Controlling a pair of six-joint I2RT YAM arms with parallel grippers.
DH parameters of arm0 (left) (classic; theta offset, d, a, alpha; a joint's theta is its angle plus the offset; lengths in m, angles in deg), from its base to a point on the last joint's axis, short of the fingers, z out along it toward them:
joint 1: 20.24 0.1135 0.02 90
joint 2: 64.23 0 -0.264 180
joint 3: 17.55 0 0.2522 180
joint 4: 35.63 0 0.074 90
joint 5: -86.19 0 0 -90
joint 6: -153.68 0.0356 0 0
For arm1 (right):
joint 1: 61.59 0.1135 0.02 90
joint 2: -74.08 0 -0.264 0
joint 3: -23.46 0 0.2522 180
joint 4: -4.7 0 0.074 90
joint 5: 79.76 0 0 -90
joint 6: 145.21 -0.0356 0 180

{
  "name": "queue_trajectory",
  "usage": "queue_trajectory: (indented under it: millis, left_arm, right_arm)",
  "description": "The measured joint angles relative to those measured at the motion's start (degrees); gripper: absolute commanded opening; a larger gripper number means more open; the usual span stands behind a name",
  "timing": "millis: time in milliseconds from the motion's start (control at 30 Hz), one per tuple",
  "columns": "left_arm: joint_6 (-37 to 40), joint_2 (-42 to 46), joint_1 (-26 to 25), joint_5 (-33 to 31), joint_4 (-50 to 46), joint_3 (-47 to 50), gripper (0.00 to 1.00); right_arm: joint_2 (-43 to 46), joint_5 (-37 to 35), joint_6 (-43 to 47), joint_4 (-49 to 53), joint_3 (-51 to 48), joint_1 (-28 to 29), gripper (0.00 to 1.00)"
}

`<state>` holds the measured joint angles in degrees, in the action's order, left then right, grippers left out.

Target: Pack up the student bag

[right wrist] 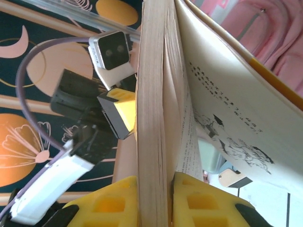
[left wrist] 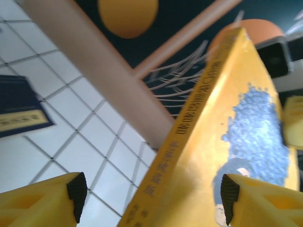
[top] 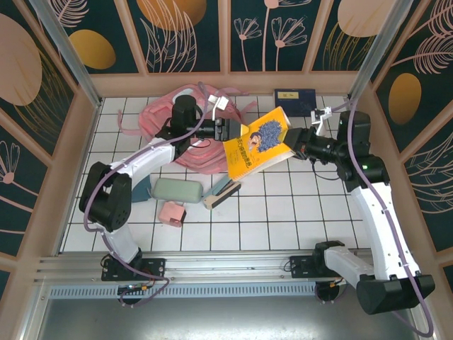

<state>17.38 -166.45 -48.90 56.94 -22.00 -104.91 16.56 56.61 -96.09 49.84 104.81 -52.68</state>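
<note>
Reaches left arm [top: 138,164] and right arm [top: 374,209] inward, holds left gripper [left wrist: 154,191] jaws wide apart, clamps right gripper [right wrist: 155,184] onto yellow book [top: 258,145].

Spine, yellow book [left wrist: 189,156]: column of dark Chinese characters, too blurred to make out.
Cover, same book: line of dark print, too small to read.
Open page [right wrist: 213,71]: short column of printed characters beside a line drawing, illegible.
Label, dark blue book [top: 295,97]: pale strip with print, unreadable.
</note>
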Motion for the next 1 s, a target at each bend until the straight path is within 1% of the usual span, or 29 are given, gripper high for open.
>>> queue_trajectory:
  millis: [167,267,333,433,500,567,700,733,767,800,833,900,933,1000]
  left_arm:
    - [-12.22,-0.72,-0.15,5.44,17.00,4.44,0.67]
    - [-16.72,-0.72,-0.57,6.67,23.04,5.60,0.64]
    - [-19.12,-0.98,-1.18,7.17,25.92,5.97,0.58]
    - [-23.26,-2.10,-2.54,7.98,30.71,6.38,0.47]
    - [-26.27,-3.06,-3.06,8.26,33.90,6.75,0.36]
    - [-28.92,-4.04,-3.26,8.26,36.85,6.99,0.24]
    - [-33.99,-5.22,-3.15,8.20,42.88,7.32,0.04]
    - [-35.34,-5.55,-3.10,8.17,44.13,7.37,0.00]
    - [-36.54,-5.88,-3.10,8.04,45.33,7.41,0.00]
    - [-37.38,-6.21,-3.13,7.96,46.31,7.41,0.00]
    - [-38.25,-6.56,-3.13,7.82,47.36,7.41,0.00]
    - [-39.30,-7.10,-3.10,7.82,48.98,7.45,0.00]
    - [-39.71,-7.39,-3.13,7.89,49.68,7.52,0.00]
    - [-41.07,-8.00,-3.15,7.85,51.45,7.63,0.00]
  right_arm:
    - [0.17,1.55,-1.38,-0.26,0.44,-0.59,0.19]
    - [0.20,1.97,-2.14,-0.94,0.70,-1.49,0.19]
    - [0.22,2.19,-2.99,-1.66,0.70,-1.95,0.19]
    - [0.22,2.14,-3.52,-2.56,0.70,-2.47,0.19]
    - [0.22,2.14,-4.20,-2.97,0.70,-3.04,0.19]
    - [0.22,1.99,-4.76,-3.37,0.66,-3.50,0.19]
    - [0.22,1.38,-5.42,-4.63,0.04,-3.74,0.20]
    - [0.22,1.16,-5.55,-4.87,-0.07,-3.74,0.23]
    - [0.22,0.96,-5.62,-5.05,-0.17,-3.74,0.28]
    - [0.22,0.44,-5.66,-5.07,-0.22,-3.74,0.36]
    - [0.24,-0.44,-5.81,-5.07,-0.26,-3.76,0.46]
    - [0.24,-1.92,-5.81,-5.14,-0.26,-4.22,0.59]
    - [0.26,-2.45,-5.92,-5.35,-0.26,-4.39,0.64]
    - [0.37,-2.62,-6.12,-5.95,-0.26,-4.46,0.71]
